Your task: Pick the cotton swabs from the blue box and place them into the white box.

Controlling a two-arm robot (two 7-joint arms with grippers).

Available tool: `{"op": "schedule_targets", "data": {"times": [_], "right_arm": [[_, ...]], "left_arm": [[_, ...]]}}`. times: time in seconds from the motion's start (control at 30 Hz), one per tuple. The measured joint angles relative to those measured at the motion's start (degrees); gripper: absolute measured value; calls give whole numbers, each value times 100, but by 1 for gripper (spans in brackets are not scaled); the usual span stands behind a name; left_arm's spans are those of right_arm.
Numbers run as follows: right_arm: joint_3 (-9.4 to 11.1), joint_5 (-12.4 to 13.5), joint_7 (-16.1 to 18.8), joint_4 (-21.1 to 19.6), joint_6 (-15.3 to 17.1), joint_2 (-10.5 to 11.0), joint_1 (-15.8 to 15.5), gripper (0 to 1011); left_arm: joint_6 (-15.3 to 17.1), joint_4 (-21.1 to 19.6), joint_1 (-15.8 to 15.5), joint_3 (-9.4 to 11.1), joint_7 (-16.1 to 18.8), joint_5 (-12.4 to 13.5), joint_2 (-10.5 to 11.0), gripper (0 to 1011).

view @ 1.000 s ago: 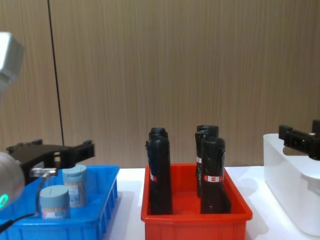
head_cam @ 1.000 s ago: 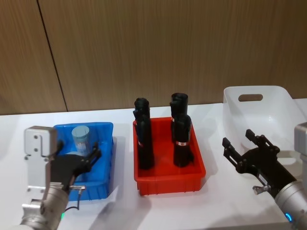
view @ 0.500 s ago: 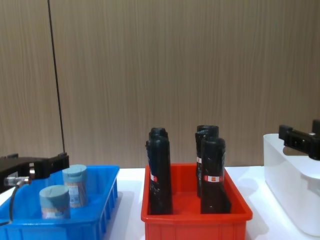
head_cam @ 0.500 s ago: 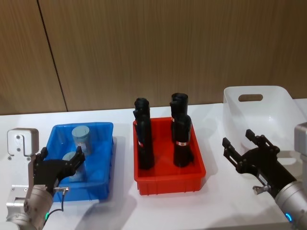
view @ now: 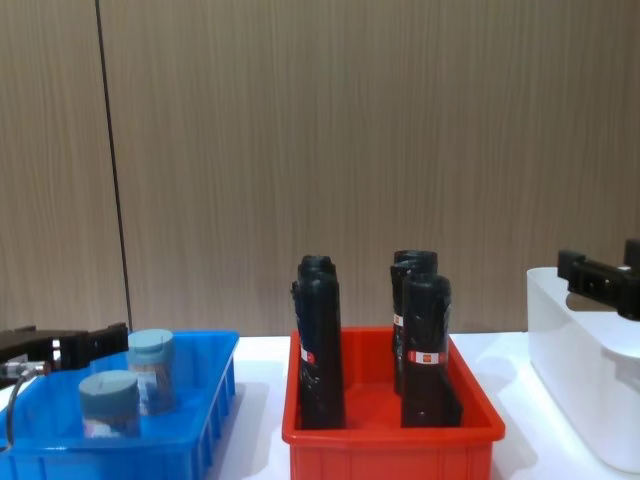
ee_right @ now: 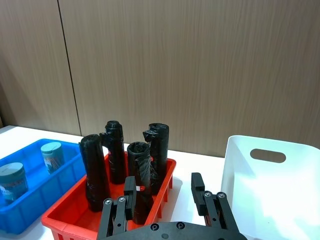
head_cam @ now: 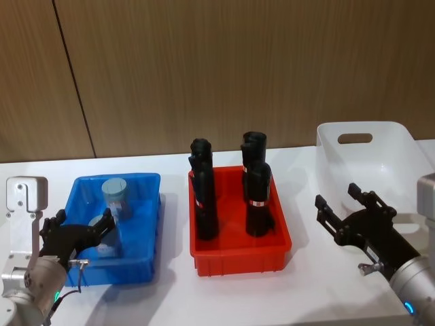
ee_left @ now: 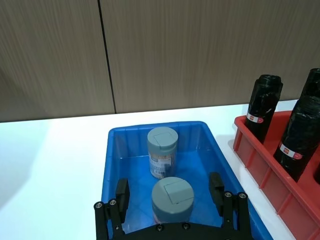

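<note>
Since we want the near jar (ee_left: 172, 196), the left gripper (ee_left: 169, 181) straddles it, open, empty; the right gripper (head_cam: 336, 195) idles open beside the tub (head_cam: 397, 129).

This looks like a robot test room or lab in an office-type interior, though little of the room itself shows. The far side is closed by a wall (head_cam: 238, 68) of smooth brown wood-grain panels, with a thin dark seam (head_cam: 73, 75) running down between two of them. In front of it lies a plain white surface (head_cam: 170, 299). Three plastic bins sit on it in a row, like a sorting station: the blue box (head_cam: 129, 270) on the left, a red bin (head_cam: 238, 261) in the middle and the white box (head_cam: 391, 163) on the right. They hold packaged stock goods: jars of cotton swabs (head_cam: 114, 193) in the blue box and wrapped black rolls (head_cam: 204, 204) standing upright in the red bin.
</note>
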Motion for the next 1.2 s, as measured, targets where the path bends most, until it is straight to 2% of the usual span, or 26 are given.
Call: {"op": "schedule_targets", "data": {"times": [0.33, 0.8, 0.93, 1.07, 1.2], "right_arm": [[0, 0, 0, 0, 0, 0, 0, 685], [0, 0, 0, 0, 0, 0, 0, 686], [0, 0, 0, 0, 0, 0, 0, 777], [0, 0, 0, 1, 0, 0, 0, 917], [0, 0, 0, 0, 0, 0, 0, 1000]], "left_arm": [[37, 286, -203, -59, -261, 31, -57, 1004], [54, 397, -318, -108, -432, 106, -93, 1004], [58, 398, -323, -116, -453, 122, -100, 1004], [63, 397, -325, -122, -472, 133, -107, 1004], [72, 397, -326, -128, -492, 133, -116, 1004]]}}
